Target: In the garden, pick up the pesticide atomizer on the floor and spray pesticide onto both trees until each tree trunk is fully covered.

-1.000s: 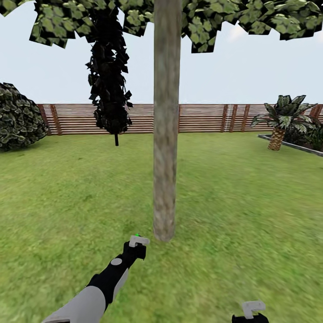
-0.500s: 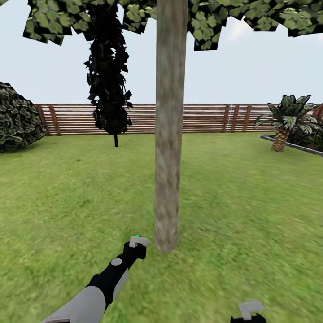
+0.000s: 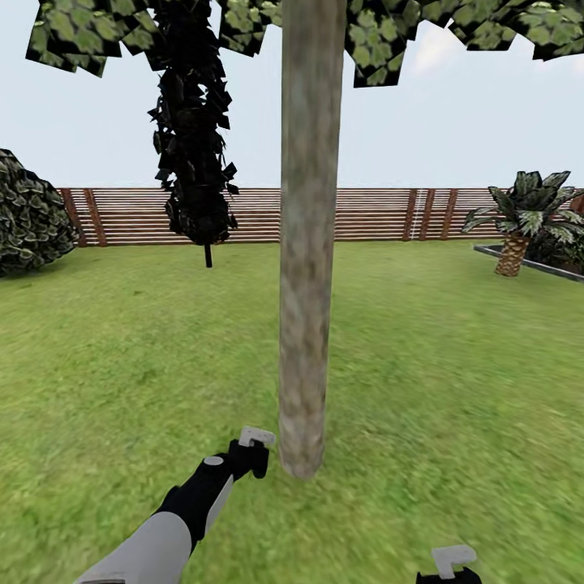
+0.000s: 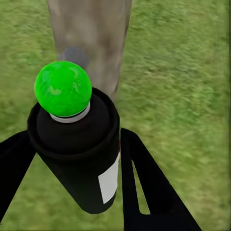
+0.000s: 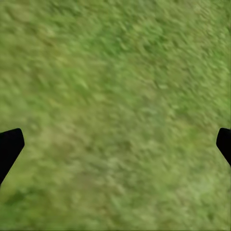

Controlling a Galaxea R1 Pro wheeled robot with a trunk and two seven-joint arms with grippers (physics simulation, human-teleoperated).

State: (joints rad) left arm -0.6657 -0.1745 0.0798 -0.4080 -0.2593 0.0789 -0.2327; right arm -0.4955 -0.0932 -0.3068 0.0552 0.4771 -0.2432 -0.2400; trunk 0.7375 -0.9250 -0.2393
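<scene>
1. A straight, bare grey-brown tree trunk (image 3: 307,243) with mottled bark rises from the green lawn (image 3: 446,349) right in front of the robot; flat green leaves of its crown (image 3: 381,32) hang across the top of the head view.
2. The left arm, white at the upper part and black toward the wrist, reaches forward and ends in the left gripper (image 3: 250,454), low down and just beside the foot of the trunk, on its left; whether it touches the bark I cannot tell.
3. In the left wrist view the small black spray bottle with a white label, the pesticide atomizer (image 4: 79,154), sits between the two black fingers (image 4: 144,187) of the left gripper (image 4: 72,168), which are closed against its sides; its top shows as a bright green ball on a pale ring, pointed toward the trunk (image 4: 91,43) close ahead.
4. The right gripper (image 3: 450,564) hangs low at the bottom edge of the head view, well apart from the trunk; in the right wrist view its black fingertips (image 5: 9,147) stand wide, one at each side, with grass (image 5: 115,115) between them.
5. Behind stand a dark narrow conifer (image 3: 193,138), a horizontal wooden slat fence (image 3: 365,215), a rounded leafy bush (image 3: 28,215) at the left and a low palm-like plant (image 3: 523,215) at the right.
</scene>
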